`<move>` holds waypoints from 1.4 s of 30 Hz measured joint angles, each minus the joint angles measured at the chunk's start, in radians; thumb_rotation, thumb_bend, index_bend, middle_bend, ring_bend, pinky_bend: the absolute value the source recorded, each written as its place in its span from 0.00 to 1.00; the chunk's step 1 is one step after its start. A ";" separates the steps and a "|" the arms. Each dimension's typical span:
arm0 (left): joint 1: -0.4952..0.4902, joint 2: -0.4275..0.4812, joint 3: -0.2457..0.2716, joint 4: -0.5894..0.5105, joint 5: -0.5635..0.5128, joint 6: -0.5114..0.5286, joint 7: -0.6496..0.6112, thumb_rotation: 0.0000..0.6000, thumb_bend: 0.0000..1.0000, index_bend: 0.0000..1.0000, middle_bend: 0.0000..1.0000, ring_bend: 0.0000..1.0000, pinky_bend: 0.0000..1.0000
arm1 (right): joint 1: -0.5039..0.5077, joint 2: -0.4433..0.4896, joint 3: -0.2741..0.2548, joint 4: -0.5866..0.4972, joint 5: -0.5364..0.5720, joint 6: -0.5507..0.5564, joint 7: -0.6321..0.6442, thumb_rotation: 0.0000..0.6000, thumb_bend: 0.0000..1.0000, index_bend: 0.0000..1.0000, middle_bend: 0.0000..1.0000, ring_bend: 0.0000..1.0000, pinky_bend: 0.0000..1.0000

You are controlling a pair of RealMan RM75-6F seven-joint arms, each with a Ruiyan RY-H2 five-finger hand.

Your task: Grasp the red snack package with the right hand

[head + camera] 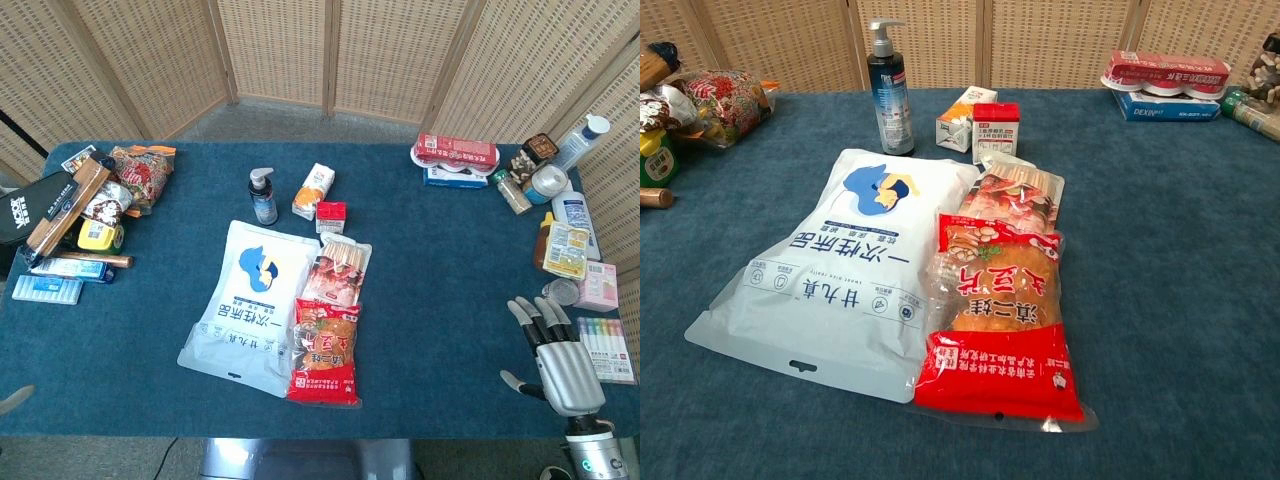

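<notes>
Blue cloth table point(440, 260), wicker screens point(280, 50) behind, right hand point(556, 360) open

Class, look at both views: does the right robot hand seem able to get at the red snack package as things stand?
Probably yes. The right robot hand is open over bare table, nothing lying between it and the red snack package. The package's right edge is free; only its left edge touches the white bag.
</notes>
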 measured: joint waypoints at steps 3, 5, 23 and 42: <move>0.001 0.000 0.000 0.001 -0.002 0.000 0.002 1.00 0.06 0.11 0.00 0.00 0.00 | 0.005 -0.007 -0.005 0.015 -0.003 -0.015 0.000 1.00 0.00 0.00 0.00 0.00 0.00; 0.002 0.000 -0.001 0.000 -0.006 0.001 0.004 1.00 0.06 0.11 0.00 0.00 0.00 | 0.010 -0.013 -0.009 0.024 -0.002 -0.032 0.005 1.00 0.00 0.00 0.00 0.00 0.00; -0.018 -0.008 -0.013 -0.011 -0.049 -0.063 0.026 1.00 0.06 0.11 0.00 0.00 0.00 | 0.339 -0.067 -0.018 0.112 -0.347 -0.188 0.125 1.00 0.00 0.00 0.00 0.00 0.00; -0.029 -0.011 -0.023 -0.005 -0.082 -0.104 0.018 1.00 0.06 0.11 0.00 0.00 0.00 | 0.654 -0.228 -0.048 0.185 -0.462 -0.453 0.100 1.00 0.01 0.00 0.00 0.00 0.00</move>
